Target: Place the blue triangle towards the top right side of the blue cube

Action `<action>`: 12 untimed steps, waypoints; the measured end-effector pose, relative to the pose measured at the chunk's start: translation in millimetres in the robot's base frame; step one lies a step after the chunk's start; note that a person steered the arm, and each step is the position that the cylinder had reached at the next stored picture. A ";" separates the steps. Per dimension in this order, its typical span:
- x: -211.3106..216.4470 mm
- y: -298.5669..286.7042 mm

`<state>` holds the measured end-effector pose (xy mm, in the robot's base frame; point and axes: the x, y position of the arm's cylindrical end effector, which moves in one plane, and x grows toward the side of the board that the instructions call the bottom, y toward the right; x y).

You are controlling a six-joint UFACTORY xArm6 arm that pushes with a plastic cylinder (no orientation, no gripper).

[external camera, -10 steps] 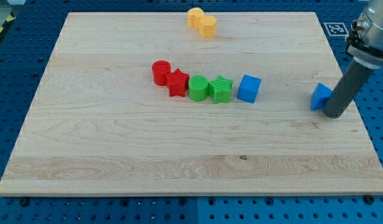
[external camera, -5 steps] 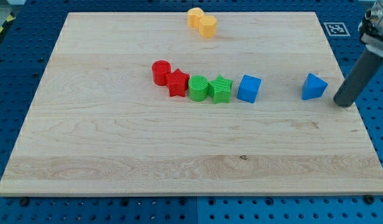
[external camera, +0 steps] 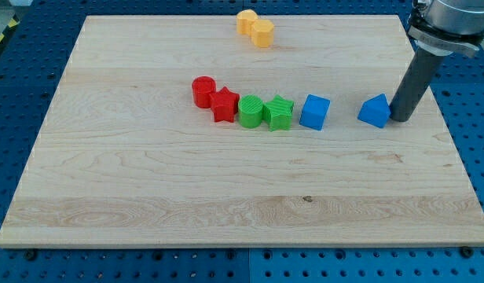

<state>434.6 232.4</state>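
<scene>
Mid-push, judging by the layout: blue triangle (external camera: 375, 112) sitting at 3 o'clock of the blue cube (external camera: 314, 112), near but apart, not yet up toward 1 or 2 o'clock where the task wants it. Next move probably calling for a swing round to the triangle's 5 or 6 o'clock side, then a shove up and a little left, stopping short of the cube. No gripper on this arm, so nothing to report as apart, together or clamped; only a dark rod, with my tip (external camera: 399, 119) pressed against the triangle's 3 o'clock face, or just beside it, contact too fine to confirm. Bare bench (external camera: 226, 196) nearest the view's bottom. Further up, a row running toward 9 o'clock from the cube: green star (external camera: 279, 112), green cylinder (external camera: 251, 111), red star (external camera: 224, 104), red cylinder (external camera: 203, 91), each touching its neighbour. Farthest off, at 12 o'clock, two yellow blocks (external camera: 256, 27) huddled together near the far edge.
</scene>
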 end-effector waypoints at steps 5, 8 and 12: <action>9.6 -25.4; 29.8 -47.6; -1.0 -2.8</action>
<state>433.6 229.6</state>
